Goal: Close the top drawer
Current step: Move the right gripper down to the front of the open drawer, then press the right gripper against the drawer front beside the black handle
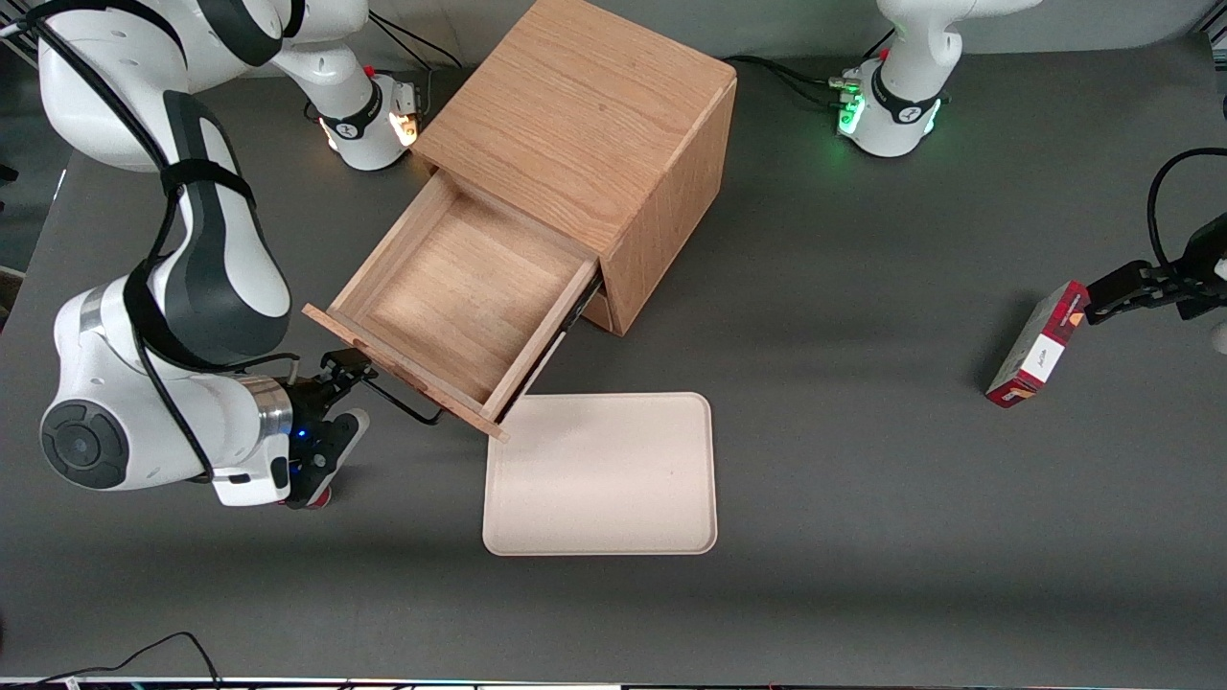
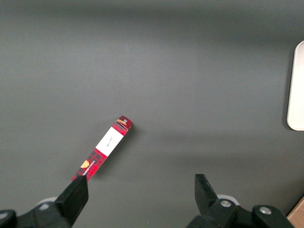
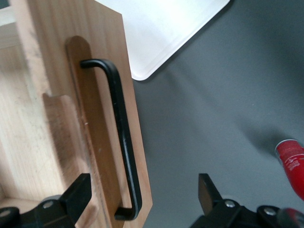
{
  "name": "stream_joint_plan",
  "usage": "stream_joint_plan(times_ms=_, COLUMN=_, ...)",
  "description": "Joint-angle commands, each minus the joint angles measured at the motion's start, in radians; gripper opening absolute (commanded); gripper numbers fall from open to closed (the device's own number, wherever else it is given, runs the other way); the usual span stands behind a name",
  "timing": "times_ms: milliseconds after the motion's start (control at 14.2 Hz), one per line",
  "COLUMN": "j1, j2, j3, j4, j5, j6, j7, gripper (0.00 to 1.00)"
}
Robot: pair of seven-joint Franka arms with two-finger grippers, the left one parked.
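The top drawer (image 1: pixel 460 307) of the light oak cabinet (image 1: pixel 594 144) stands pulled well out, its shallow wooden box bare inside, its front panel angled toward the working arm's end of the table. The thin black bar handle (image 1: pixel 407 402) on that panel faces the right gripper (image 1: pixel 347 376), which sits just at the handle's end nearest the working arm. In the right wrist view the gripper (image 3: pixel 145 197) has its fingers (image 3: pixel 78 194) spread wide — one lies over the drawer's wooden front, the other over the grey table, and the handle (image 3: pixel 121 137) runs between them without either pad touching it. A pale beige tray (image 1: pixel 600 474) lies flat on the table (image 1: pixel 863 383), nearer the front camera than the cabinet, one corner just beside the drawer's front corner. Toward the parked arm's end, well apart from the cabinet, a red plaid box (image 1: pixel 1035 347) lies at an angle on the table.
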Motion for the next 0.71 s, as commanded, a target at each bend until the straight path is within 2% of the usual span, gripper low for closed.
stream_joint_plan(times_ms=0, j1=-0.004, j2=0.025, j3=0.001, j4=-0.002, j5=0.023, j6=0.016, j7=0.030, gripper=1.00)
stream_joint_plan(times_ms=353, j1=-0.010, j2=0.030, j3=-0.002, j4=-0.027, j5=0.075, j6=0.041, j7=0.042, gripper=1.00)
stream_joint_plan(times_ms=635, j1=-0.012, j2=0.030, j3=-0.003, j4=-0.053, j5=0.077, j6=0.076, j7=0.042, gripper=1.00)
